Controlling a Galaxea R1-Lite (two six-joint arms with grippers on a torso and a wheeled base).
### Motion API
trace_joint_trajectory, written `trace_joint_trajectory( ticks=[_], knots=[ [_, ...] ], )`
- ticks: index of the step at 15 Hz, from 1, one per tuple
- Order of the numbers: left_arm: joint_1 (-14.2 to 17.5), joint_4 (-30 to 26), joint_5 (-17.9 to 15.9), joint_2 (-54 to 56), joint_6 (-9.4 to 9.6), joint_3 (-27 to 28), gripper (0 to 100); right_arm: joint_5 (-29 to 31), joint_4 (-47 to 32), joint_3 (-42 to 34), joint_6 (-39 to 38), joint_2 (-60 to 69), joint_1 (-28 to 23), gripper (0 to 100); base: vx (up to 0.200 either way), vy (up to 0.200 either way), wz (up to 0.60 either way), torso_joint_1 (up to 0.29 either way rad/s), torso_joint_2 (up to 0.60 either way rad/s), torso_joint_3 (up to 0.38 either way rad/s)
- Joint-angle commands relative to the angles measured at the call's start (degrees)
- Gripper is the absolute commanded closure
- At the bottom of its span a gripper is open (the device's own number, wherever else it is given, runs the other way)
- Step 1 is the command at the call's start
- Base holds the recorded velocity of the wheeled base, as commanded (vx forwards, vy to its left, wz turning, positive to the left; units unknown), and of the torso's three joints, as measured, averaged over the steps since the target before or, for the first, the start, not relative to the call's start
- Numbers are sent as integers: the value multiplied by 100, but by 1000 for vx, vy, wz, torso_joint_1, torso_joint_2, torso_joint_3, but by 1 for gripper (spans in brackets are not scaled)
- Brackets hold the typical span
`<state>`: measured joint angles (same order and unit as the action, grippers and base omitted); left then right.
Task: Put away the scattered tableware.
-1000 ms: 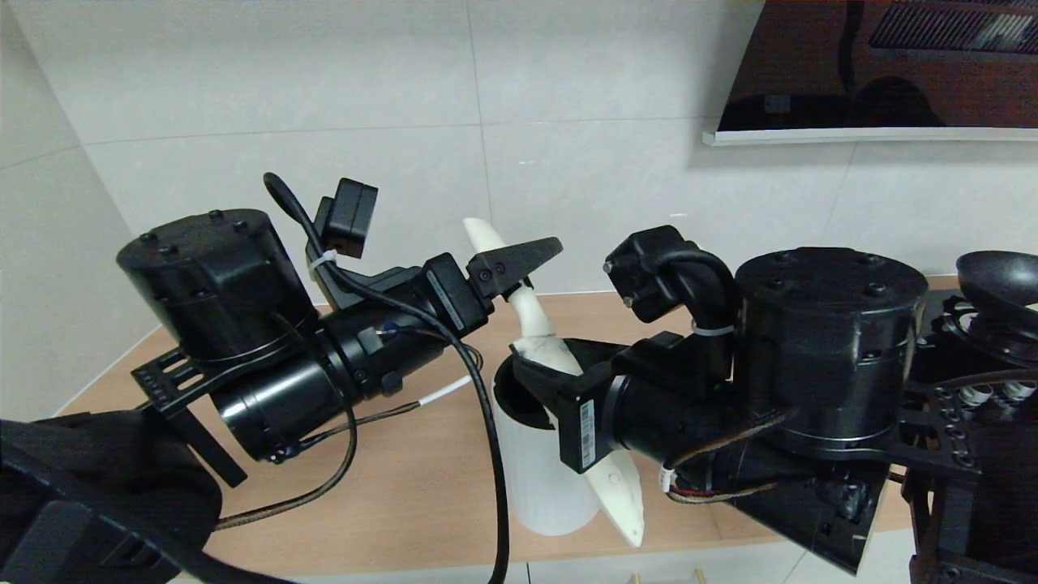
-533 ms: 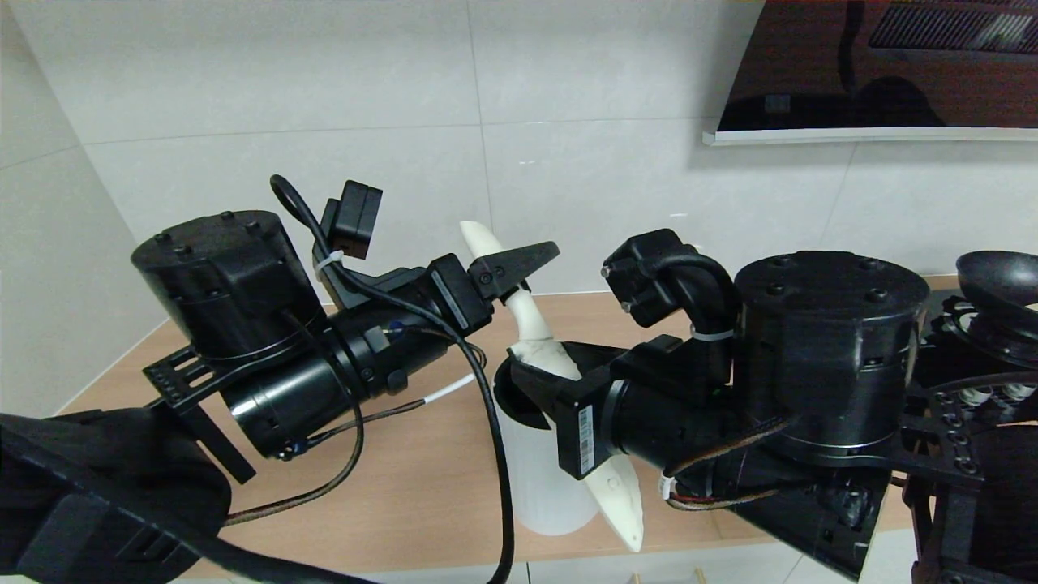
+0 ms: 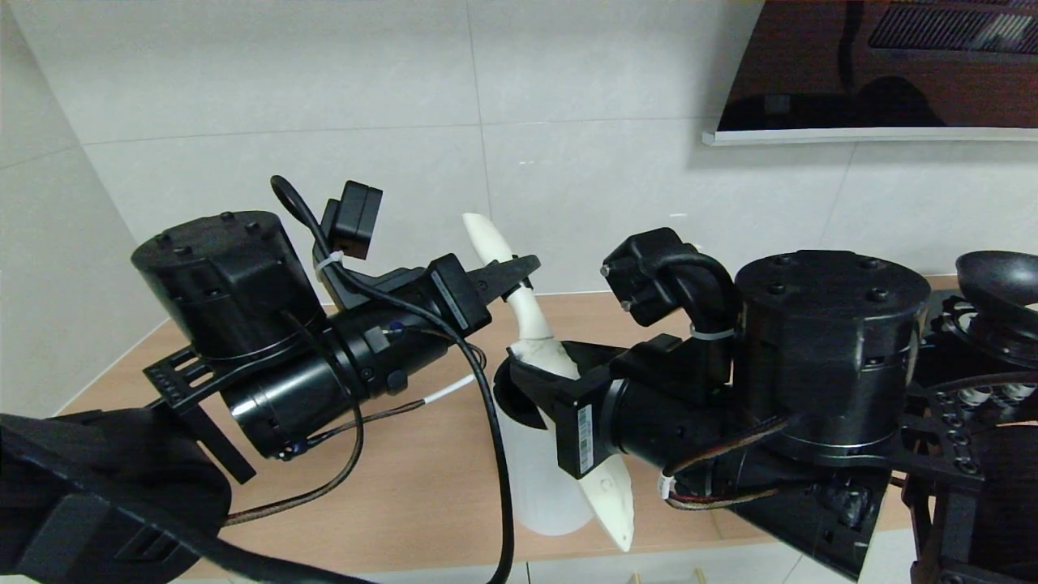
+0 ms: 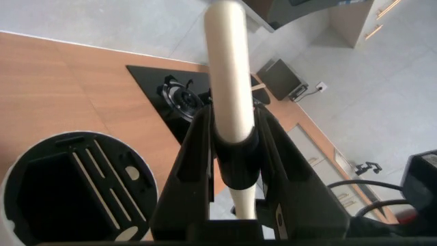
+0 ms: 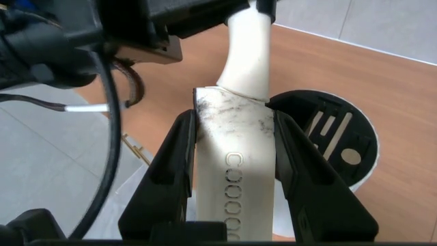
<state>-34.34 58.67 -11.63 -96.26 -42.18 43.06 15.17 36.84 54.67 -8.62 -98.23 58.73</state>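
Both arms up at mid-frame in the head view, sharing one item. The white knife is off the surface, tilted, handle tip toward upper centre, blade end down at lower centre. Left claw is closed on the handle near its upper end; in the left wrist view the claw has both fingers pressed to the round handle, no gap. Right claw has the wider part lower down; the right wrist view shows that claw clamped on both edges of the knife, w/ dark smudges on the white there. The white utensil holder stands upright on the wooden surface, lower centre, just behind the blade end; can't tell if they touch. Its black slotted insert shows in both wrist views. A black hob is set into the surface beyond the holder.
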Motion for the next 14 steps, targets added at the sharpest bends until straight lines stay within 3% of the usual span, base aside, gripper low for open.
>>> trace_joint_trajectory(
  ticks=[1,4,5,11,14],
  knots=[
    [-2,-5,3,10,-1,1,100,4,25,-1,1,6,-2,100,0,0,0,0,0,0],
    [-11,-14,-41,63,-10,1,100,13,34,-1,1,6,-2,100,0,0,0,0,0,0],
    [-11,-14,-41,63,-10,1,100,13,34,-1,1,6,-2,0,0,0,0,0,0,0],
    [-11,-31,-41,239,-1,27,100,22,34,-45,9,182,-55,0,0,0,0,0,0,0],
    [173,-260,-15,634,316,159,100,-58,-19,-168,27,806,-591,0,0,0,0,0,0,0]
  ],
)
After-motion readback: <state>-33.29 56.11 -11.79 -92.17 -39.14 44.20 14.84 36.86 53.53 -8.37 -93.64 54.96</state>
